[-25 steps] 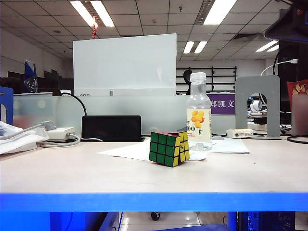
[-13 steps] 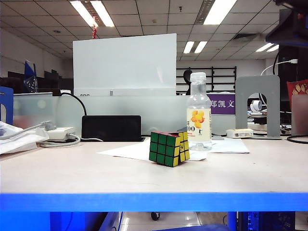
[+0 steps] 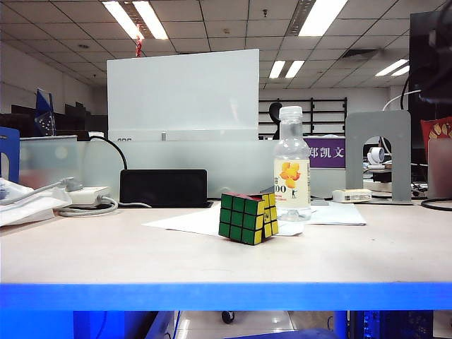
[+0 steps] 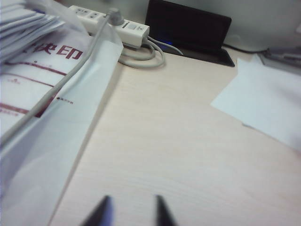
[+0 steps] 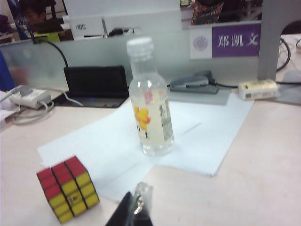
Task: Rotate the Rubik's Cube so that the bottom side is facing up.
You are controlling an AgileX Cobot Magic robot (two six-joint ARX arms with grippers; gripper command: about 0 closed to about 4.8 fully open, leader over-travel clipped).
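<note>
Purple sign [image 5: 235, 41] behind desk read "郑凯文". Bottle [image 3: 292, 167] label showed "00". White device [image 5: 88, 27] at back bore "AOC". Red print on papers [image 4: 33, 70]: "快印".

Clear bottle [image 3: 292, 167], white cap, upright on white paper sheets [image 3: 212, 219] lying on the counter [image 3: 106, 254]. Behind-left of bottle: black flat device [image 3: 163, 187]. Farther left: white power strip [image 3: 86, 194], coiled cable.

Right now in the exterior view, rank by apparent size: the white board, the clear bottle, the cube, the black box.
1. Frosted white board, by far the largest.
2. Flat black box.
3. Clear plastic bottle, close to the box in area; unsure.
4. Black-framed Rubik's Cube, smallest though nearest the camera.
</note>
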